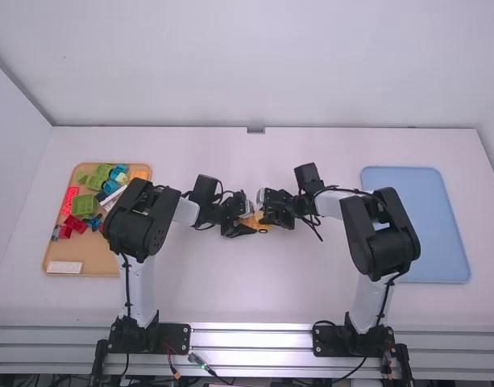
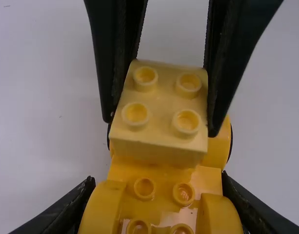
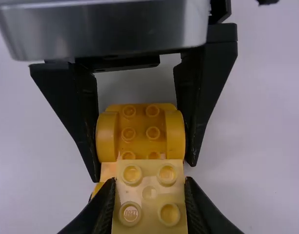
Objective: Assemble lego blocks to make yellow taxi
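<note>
Block-to-body alignment is what matters for the next move. The orange-yellow plastic taxi body with rounded wheel arches (image 2: pixel 157 173) is mid-table, its long axis running roughly left-right between my two claws. My left gripper (image 2: pixel 158 197) is clamped on the body's left part, across the arches. My right gripper (image 3: pixel 150 195) is clenched on the pale yellow 2x2 studded block (image 3: pixel 149 196), which sits over the body's right end, studs up. Right claw is the nearer one to that end. Can't tell if the block is seated or just resting there.

Both arms bend inward and meet over the white table (image 1: pixel 230 290), fingers angled down and facing each other. My call: square the block to the studs, then press down with the right while the left braces. Risk: off-square push tips the body.
</note>
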`<state>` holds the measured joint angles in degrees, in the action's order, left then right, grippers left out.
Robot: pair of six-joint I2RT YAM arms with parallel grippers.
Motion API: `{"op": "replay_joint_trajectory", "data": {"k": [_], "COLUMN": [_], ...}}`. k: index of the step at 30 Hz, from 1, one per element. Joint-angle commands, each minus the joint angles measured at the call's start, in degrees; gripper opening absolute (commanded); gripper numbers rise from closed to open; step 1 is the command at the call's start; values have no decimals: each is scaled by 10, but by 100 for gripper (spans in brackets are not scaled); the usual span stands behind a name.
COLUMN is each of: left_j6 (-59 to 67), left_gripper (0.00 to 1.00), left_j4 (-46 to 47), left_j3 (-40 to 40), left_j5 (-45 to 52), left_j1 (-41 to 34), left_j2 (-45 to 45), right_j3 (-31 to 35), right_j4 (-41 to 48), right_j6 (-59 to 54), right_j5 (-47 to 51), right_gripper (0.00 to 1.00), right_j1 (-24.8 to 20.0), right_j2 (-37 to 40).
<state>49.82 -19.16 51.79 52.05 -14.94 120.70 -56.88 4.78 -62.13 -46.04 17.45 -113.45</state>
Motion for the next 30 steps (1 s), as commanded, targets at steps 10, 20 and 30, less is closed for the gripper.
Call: {"op": "replay_joint_trajectory", "data": {"k": [10,20,30], "left_j6": [-16,-43,-37], "left_gripper": [62,62,63], "left_j4": [3,-2,-1], "left_j3": [-12,-12,-12], "left_j5": [-7,-45,-18], "left_j1": [-1,-1,-1], "left_j2": [14,14,14], "right_j3": [19,26,26], "right_j4": [-10,0,-3], "right_j6": [8,6,8], "right_j5": [-6,-3,-4], "right_gripper": [0,0,18], "right_j1": [-3,2,5], "right_j2": [17,18,18]}}
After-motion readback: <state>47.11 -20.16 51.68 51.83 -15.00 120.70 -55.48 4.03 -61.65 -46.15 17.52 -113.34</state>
